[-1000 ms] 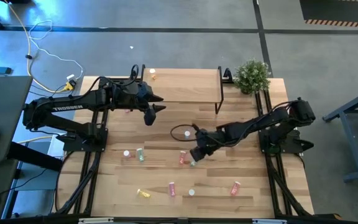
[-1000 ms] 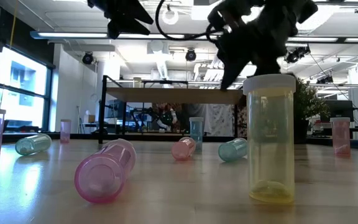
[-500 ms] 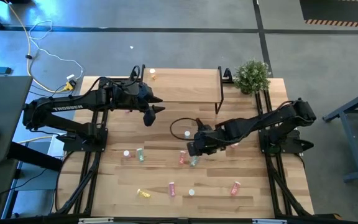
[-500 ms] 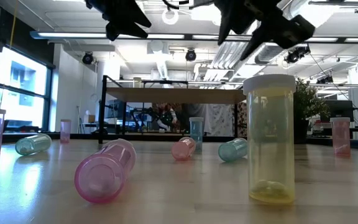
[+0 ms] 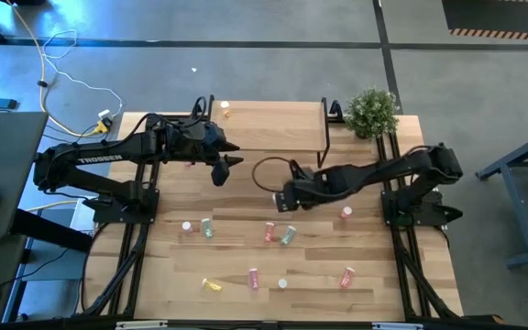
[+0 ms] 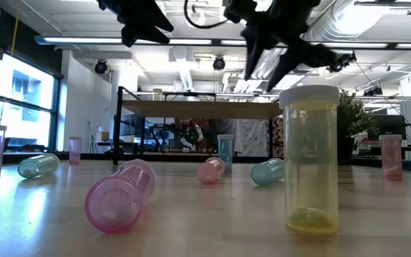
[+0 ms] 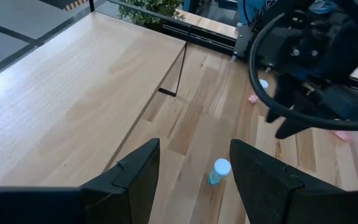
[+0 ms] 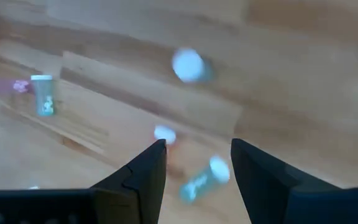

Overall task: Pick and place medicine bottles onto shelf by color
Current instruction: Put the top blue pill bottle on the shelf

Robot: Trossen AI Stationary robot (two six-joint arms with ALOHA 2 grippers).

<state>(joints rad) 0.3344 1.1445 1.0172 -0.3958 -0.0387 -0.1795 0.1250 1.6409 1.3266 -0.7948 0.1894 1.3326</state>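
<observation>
Small white-capped medicine bottles lie scattered on the near half of the plank table: a green one (image 5: 288,236) beside a pink one (image 5: 269,232), another green (image 5: 207,227), a yellow (image 5: 213,285) and a red-orange (image 5: 346,276). The shelf (image 5: 273,126) stands at the far edge with one tiny bottle (image 5: 225,111) on it. My right gripper (image 5: 281,202) hangs open above the table's middle, tipped downward, with the green bottle (image 8: 199,179) below it. My left gripper (image 5: 229,163) waits open in the air by the shelf's near left corner, above a standing green bottle (image 7: 217,171).
A potted plant (image 5: 372,112) stands at the far right corner. A black cable loop (image 5: 269,174) hangs by my right arm. In the low view an upright yellow bottle (image 6: 310,160) and a lying pink one (image 6: 121,196) are close to the camera.
My right gripper has risen from just above the green and pink bottles and drawn toward the far edge, tipping and rolling as it went. It has stayed open with nothing between its fingers. The bottles lie where they were.
</observation>
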